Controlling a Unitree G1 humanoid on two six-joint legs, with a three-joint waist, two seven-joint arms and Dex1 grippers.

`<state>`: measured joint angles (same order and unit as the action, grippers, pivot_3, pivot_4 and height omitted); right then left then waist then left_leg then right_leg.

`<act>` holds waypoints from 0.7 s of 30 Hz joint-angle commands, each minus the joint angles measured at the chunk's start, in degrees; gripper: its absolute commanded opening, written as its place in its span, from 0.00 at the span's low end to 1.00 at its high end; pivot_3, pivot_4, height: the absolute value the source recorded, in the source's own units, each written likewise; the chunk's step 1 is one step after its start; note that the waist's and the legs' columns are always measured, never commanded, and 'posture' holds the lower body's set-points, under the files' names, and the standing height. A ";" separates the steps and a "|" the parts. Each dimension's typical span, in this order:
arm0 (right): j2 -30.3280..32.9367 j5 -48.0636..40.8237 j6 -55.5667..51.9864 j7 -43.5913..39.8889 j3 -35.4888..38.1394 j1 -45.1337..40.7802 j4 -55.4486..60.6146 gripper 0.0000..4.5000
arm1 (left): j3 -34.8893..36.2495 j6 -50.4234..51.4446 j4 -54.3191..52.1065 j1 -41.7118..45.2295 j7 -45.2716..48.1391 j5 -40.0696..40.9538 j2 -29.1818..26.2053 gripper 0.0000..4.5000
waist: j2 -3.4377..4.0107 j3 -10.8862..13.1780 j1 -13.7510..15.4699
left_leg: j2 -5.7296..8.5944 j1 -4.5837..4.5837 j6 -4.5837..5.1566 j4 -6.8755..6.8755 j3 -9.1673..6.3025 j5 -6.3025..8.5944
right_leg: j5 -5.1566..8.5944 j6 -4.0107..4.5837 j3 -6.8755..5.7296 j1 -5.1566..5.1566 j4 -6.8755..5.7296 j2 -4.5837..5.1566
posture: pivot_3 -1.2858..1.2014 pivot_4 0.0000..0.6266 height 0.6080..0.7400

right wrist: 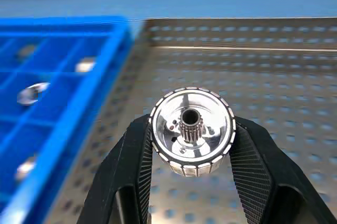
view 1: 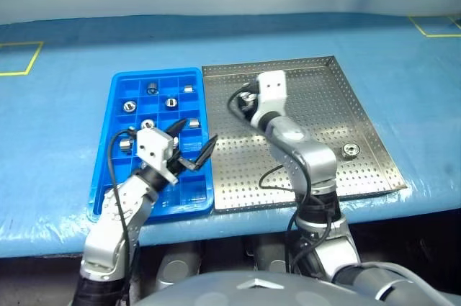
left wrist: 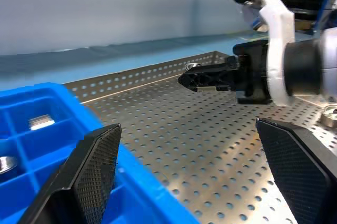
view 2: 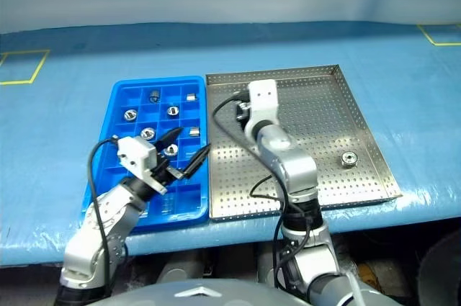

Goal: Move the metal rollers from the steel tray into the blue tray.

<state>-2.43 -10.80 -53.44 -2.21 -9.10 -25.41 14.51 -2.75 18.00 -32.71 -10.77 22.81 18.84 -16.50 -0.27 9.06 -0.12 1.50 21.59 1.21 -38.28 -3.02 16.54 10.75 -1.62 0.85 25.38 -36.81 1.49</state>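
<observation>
A metal roller (right wrist: 191,131) is pinched between the black fingers of the right gripper (right wrist: 191,145) above the steel tray (view 1: 360,90), near the rim it shares with the blue tray (view 1: 115,101); the carry is judged under way, and a short passage over the blue wall to a free compartment is called for next. The left gripper (view 1: 193,144) is held with fingers spread over the blue tray's near end. One roller (view 1: 351,150) is left on the steel floor. The held roller's toothed hub is shown by the right wrist view, the filled compartments by the head views.
</observation>
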 commanded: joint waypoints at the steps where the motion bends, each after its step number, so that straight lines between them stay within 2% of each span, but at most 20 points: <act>1: 2.58 -3.13 -1.81 -7.93 -8.40 0.40 6.30 0.40 | 4.17 -3.16 -5.50 -3.59 -0.52 0.70 -0.55 1.00 | -0.02 0.01 0.73 | 0.01 0.01 0.00 0.00 -0.02 0.00 | 0.00 0.00 -0.02 0.00 0.02 0.01 | 0.61 0.24 1.00; 8: 6.60 -5.21 -3.24 -15.09 -15.72 1.65 7.69 0.40 | 8.79 -3.95 -10.24 -9.33 -2.35 1.11 -0.12 1.00 | -0.10 0.00 3.86 | 0.06 0.02 -0.09 -0.01 -0.20 -0.04 | 0.05 0.05 -0.15 -0.09 0.08 0.03 | 0.64 0.24 1.00; 15: 10.90 -6.57 -8.10 -17.34 -16.59 3.70 11.65 0.40 | 7.36 -3.21 -11.41 -11.08 -3.41 0.86 0.60 1.00 | -0.14 -0.01 5.62 | 0.04 0.02 -0.21 -0.01 -0.34 -0.11 | 0.24 -0.15 -0.26 -0.11 0.04 -0.01 | 0.64 0.24 1.00; 21: 13.34 -6.06 -11.49 -16.53 -16.92 4.64 13.18 0.40 | 5.69 -3.16 -10.37 -9.86 -2.83 1.18 0.62 1.00 | -0.17 -0.03 5.85 | 0.05 0.03 -0.21 0.00 -0.35 -0.11 | 0.25 -0.14 -0.28 -0.13 0.04 -0.01 | 0.64 0.24 1.00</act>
<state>10.29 -16.96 -63.69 -19.02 -26.10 -21.47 26.28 3.53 15.53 -40.92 -21.12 19.78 19.18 -15.92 -0.44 9.04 5.73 1.55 21.62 1.00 -38.29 -3.38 16.42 11.00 -1.77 0.56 25.25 -36.76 1.49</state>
